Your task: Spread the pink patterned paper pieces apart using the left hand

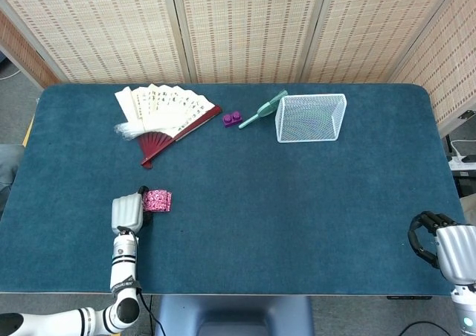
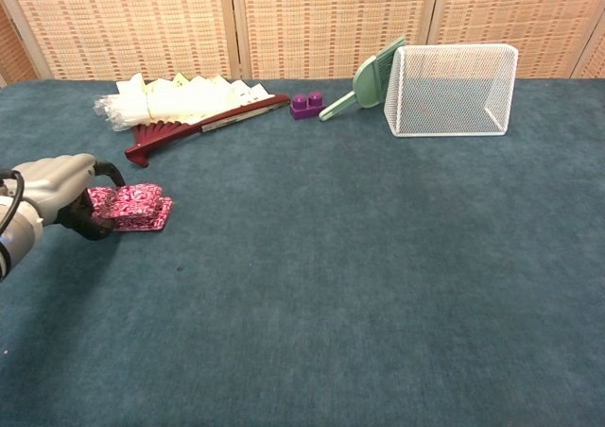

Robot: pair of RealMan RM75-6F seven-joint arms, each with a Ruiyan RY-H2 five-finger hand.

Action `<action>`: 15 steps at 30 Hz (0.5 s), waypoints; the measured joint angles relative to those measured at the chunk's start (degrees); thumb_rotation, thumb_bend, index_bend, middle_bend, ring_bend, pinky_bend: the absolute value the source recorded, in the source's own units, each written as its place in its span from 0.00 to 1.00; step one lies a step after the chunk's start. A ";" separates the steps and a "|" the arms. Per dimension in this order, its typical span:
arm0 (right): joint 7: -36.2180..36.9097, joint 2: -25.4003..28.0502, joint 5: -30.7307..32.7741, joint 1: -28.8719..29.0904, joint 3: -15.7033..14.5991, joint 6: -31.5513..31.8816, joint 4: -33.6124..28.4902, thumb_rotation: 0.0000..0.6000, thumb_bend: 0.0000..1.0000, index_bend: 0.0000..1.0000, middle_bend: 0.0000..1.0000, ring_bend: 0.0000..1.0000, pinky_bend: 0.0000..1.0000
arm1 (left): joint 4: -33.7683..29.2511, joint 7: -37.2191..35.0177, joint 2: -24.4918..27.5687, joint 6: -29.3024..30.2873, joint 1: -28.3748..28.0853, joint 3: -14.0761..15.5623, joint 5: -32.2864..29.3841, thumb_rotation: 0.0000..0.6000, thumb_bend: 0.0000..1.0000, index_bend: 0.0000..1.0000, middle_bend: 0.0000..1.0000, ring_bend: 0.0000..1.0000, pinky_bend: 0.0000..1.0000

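The pink patterned paper pieces [image 1: 158,200] [image 2: 134,208] lie overlapped in a small pile on the blue table, front left. My left hand [image 1: 127,213] [image 2: 59,194] sits at the pile's left edge; its dark fingertips [image 2: 93,221] touch the near piece, and one piece now juts out toward the hand. It pinches the paper. My right hand [image 1: 439,245] hovers at the front right corner with its fingers curled in, holding nothing; the chest view does not show it.
An open paper fan [image 1: 165,112] [image 2: 184,106] lies behind the pile. A purple brick [image 1: 233,118] [image 2: 306,105], a green scoop [image 1: 262,109] [image 2: 364,82] and a white wire basket [image 1: 312,117] [image 2: 451,90] stand along the back of the blue table [image 1: 297,210].
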 measured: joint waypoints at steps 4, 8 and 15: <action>-0.09 -0.03 0.04 0.02 -0.01 -0.11 -0.02 1.00 0.46 0.73 0.55 0.59 0.89 | -0.41 -0.24 0.61 -0.19 0.27 0.07 0.06 1.00 0.42 0.41 1.00 1.00 1.00; -0.26 -0.07 0.21 0.06 0.04 -0.23 -0.11 1.00 0.46 0.73 0.55 0.59 0.89 | -1.46 -0.97 3.20 0.19 1.42 1.05 1.46 1.00 0.42 0.42 1.00 1.00 1.00; -0.66 -0.24 0.18 0.12 -0.03 -0.38 -0.22 1.00 0.46 0.73 0.55 0.59 0.89 | -3.33 -5.41 9.78 1.17 5.10 3.78 6.23 1.00 0.42 0.42 1.00 1.00 1.00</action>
